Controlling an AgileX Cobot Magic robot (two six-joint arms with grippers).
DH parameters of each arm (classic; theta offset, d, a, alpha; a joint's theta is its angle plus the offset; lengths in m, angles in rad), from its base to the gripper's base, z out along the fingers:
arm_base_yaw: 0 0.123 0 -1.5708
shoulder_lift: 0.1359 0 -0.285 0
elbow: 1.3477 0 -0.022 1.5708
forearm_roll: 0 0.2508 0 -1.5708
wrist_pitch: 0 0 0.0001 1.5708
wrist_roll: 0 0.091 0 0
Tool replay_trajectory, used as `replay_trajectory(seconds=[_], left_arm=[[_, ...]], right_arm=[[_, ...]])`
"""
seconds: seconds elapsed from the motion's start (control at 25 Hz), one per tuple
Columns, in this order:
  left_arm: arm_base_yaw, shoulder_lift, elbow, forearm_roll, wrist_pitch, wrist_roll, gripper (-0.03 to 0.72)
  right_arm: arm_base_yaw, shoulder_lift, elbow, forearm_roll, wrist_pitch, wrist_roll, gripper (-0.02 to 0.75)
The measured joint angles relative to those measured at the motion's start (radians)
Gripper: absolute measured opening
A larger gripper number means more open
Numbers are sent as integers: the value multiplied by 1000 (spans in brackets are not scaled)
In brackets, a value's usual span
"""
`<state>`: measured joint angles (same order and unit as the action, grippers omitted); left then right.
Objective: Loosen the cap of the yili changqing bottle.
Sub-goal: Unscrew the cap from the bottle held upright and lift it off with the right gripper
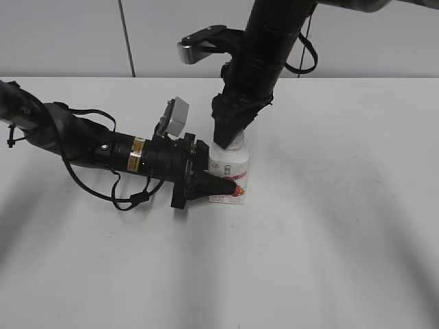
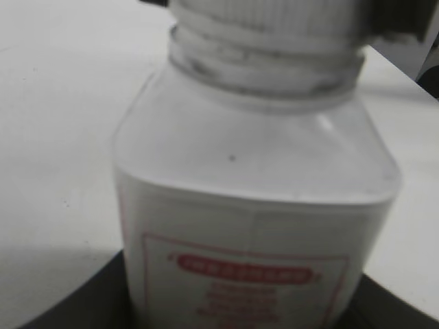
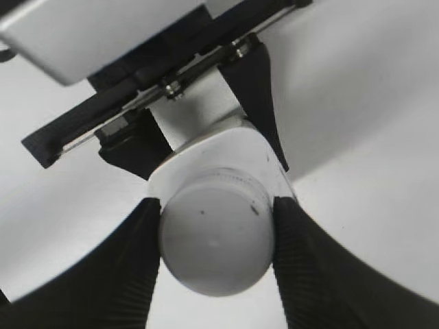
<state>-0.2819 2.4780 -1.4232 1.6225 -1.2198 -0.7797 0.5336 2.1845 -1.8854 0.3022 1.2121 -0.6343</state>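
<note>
The yili changqing bottle (image 1: 233, 171) stands upright on the white table, white with a pink-red label. It fills the left wrist view (image 2: 254, 205), close and blurred. My left gripper (image 1: 223, 185) reaches in from the left and is shut on the bottle's lower body. My right gripper (image 1: 228, 140) comes down from above and is shut on the cap (image 3: 216, 236), its two black ribbed fingers pressed on the cap's left and right sides. The cap's ribbed edge shows at the top of the left wrist view (image 2: 274, 17). In the exterior view the cap is hidden by the right gripper.
The white table (image 1: 343, 226) stretches around the bottle. A grey wall stands at the back. The left arm's cables (image 1: 103, 185) lie on the table to the left. The left gripper's fingers also show from above in the right wrist view (image 3: 260, 89).
</note>
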Motion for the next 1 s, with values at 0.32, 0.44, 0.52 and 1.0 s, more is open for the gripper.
replay_trajectory(seconds=[0.32, 0.44, 0.52, 1.0], left_arm=[[0, 0, 0, 1, 0, 2, 377], [0, 0, 0, 1, 1, 2, 377], [0, 0, 0, 1, 1, 2, 377], [-2, 0, 0, 2, -5, -13, 377]], right_arm=[[0, 0, 0, 1, 0, -131, 396], [0, 0, 0, 1, 0, -134, 396], [0, -3, 0, -1, 0, -134, 396], [0, -68, 4, -7, 3, -117, 389]])
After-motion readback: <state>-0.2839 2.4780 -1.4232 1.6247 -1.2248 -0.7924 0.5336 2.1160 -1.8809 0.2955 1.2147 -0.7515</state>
